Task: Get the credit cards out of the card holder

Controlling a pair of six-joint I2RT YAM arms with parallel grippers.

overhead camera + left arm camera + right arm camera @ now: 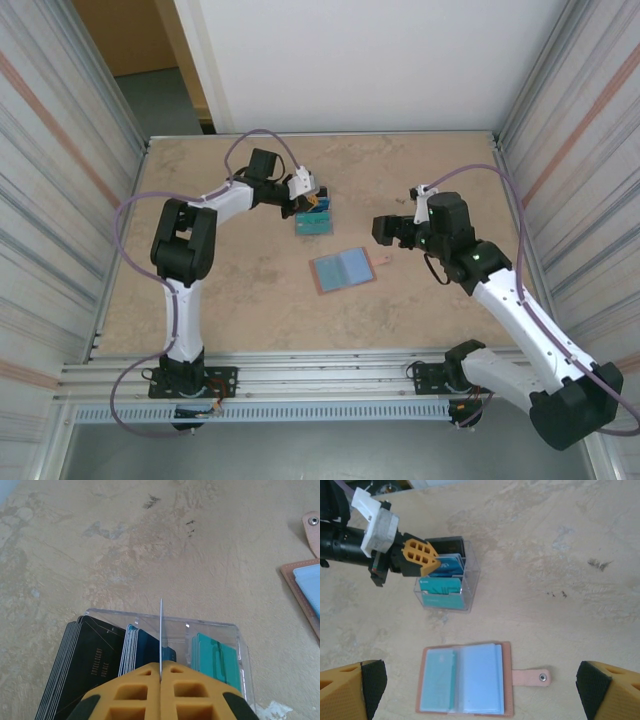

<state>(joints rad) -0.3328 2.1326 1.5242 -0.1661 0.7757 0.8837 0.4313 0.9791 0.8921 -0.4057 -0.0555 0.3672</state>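
My left gripper [161,672] is shut on a credit card [161,630], seen edge-on as a thin pale line above the middle slot of a clear plastic box [210,630]. The box holds black cards [85,665], blue cards [142,650] and teal cards [215,660] in three stacks. The card holder [465,680] lies open on the table, pale blue pockets up, strap tab [532,676] to its right. A teal card [437,680] shows through its left pocket. My right gripper [480,690] hangs open to the right of the holder, touching nothing. From above, the left gripper [305,190] sits over the box [313,218].
The card holder [343,270] lies mid-table between both arms, with the right gripper [385,232] just right of it. Striped walls close in the left and right sides. Bare tan tabletop [230,290] spreads in front of and around the holder.
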